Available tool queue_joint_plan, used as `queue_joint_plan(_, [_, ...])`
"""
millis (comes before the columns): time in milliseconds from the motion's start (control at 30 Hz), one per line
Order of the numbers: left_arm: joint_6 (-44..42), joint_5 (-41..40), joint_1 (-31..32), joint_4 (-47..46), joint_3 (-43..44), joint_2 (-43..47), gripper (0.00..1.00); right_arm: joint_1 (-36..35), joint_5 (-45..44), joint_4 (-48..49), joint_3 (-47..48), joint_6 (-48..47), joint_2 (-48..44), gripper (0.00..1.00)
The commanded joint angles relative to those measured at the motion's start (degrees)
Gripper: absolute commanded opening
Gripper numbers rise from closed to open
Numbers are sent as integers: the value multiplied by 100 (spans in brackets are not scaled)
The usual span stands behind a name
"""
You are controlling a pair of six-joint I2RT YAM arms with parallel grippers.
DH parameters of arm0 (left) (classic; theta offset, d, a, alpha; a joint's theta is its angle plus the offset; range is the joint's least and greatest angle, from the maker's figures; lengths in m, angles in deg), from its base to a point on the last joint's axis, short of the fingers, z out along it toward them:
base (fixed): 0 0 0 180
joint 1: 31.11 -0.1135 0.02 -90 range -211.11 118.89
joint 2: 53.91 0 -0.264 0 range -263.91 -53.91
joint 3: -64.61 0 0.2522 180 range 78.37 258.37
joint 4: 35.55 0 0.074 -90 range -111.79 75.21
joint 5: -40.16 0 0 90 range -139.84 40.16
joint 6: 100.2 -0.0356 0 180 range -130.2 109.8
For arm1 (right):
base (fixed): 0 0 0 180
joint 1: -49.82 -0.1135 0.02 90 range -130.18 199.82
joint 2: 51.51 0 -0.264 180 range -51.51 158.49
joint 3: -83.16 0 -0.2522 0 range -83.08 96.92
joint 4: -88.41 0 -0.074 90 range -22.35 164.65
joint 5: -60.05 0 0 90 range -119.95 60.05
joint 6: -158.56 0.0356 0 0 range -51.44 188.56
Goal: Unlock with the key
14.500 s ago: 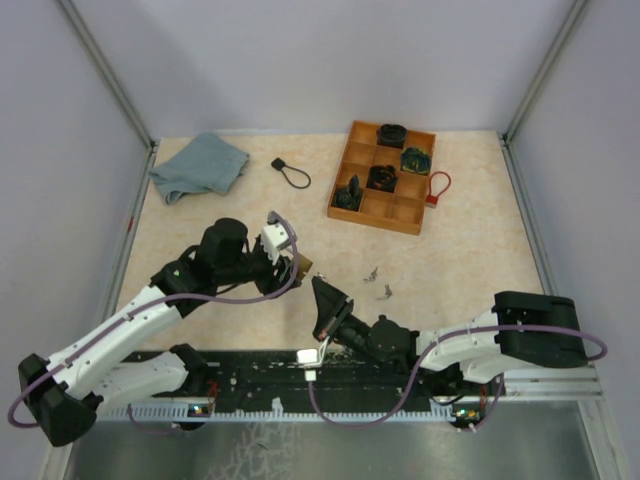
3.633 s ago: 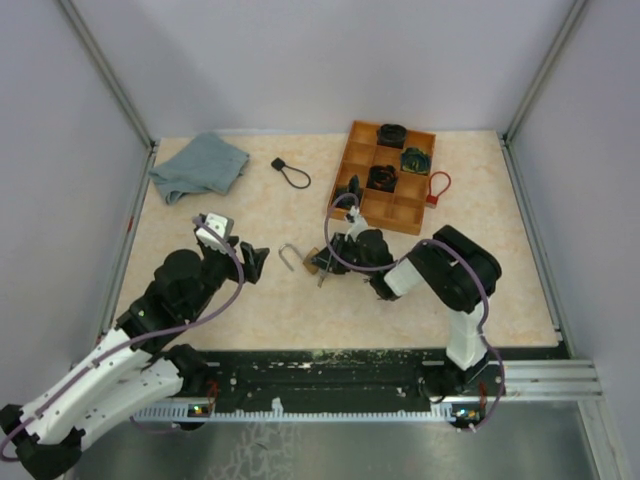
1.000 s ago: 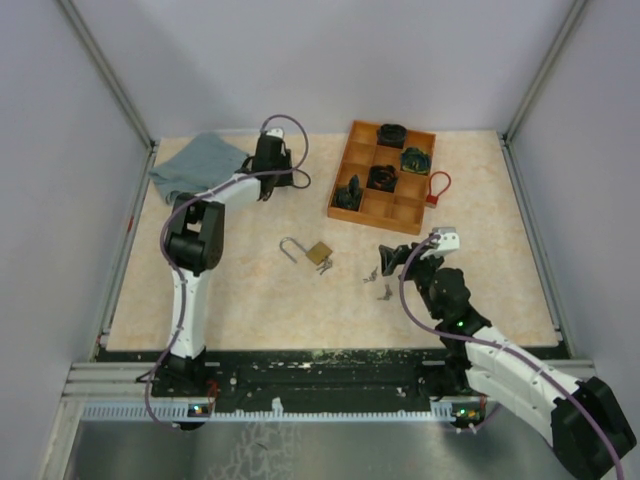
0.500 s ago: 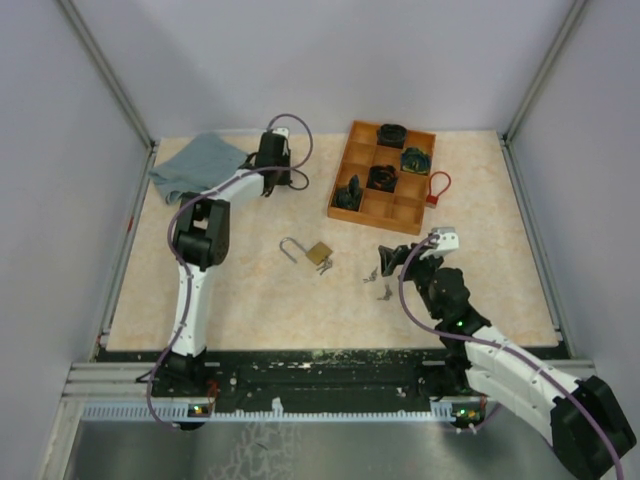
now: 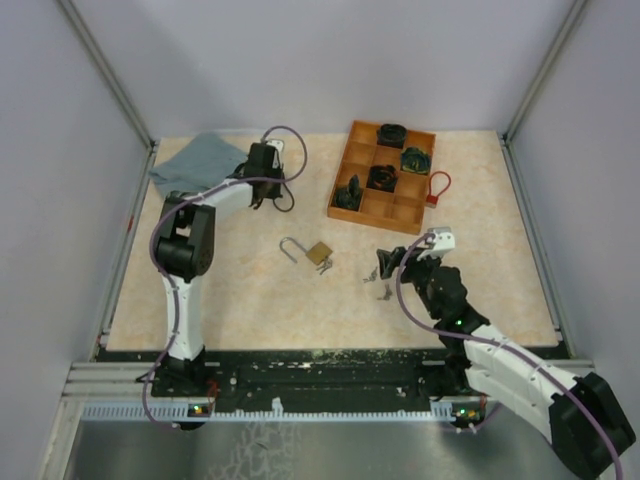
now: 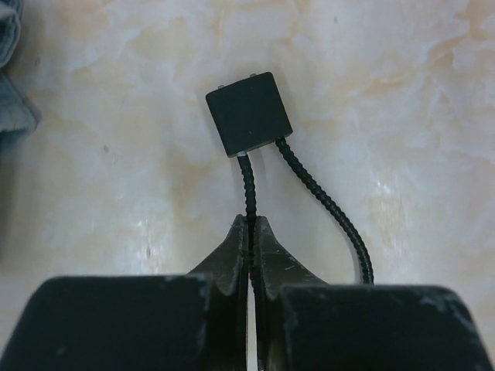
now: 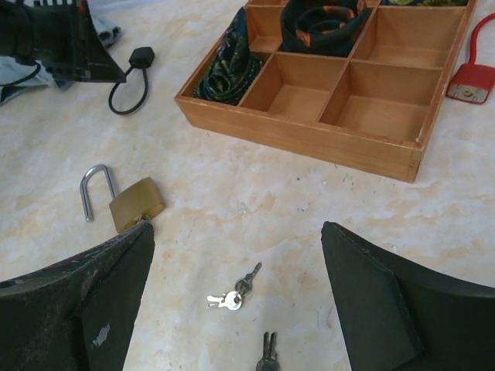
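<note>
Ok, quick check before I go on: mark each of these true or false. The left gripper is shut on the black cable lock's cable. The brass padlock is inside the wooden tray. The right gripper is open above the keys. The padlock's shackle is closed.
1. The left gripper is shut on the cable of the black cable lock. True.
2. The brass padlock is inside the wooden tray. False: it lies on the table, in front of the tray.
3. The right gripper is open above the keys. True.
4. The padlock's shackle is closed. False: one end stands free of the body.
</note>
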Motion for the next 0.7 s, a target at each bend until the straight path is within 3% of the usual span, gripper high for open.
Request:
queue_joint_plan(0, [-93, 177, -53, -435, -637, 795, 0, 30, 263, 105, 344, 47, 138, 88])
queue_joint_plan(167, [163, 284, -53, -804, -1371, 1364, 0, 30, 494, 53, 506, 53, 268, 87])
queue_joint_plan(400, [288, 928, -23, -547, -1850, 1873, 0, 30, 1250, -91, 849, 32, 592, 84])
queue_joint_plan(667, [250, 1686, 244, -909, -3330, 3190, 0, 30, 2137, -273, 1335, -39, 1038, 82])
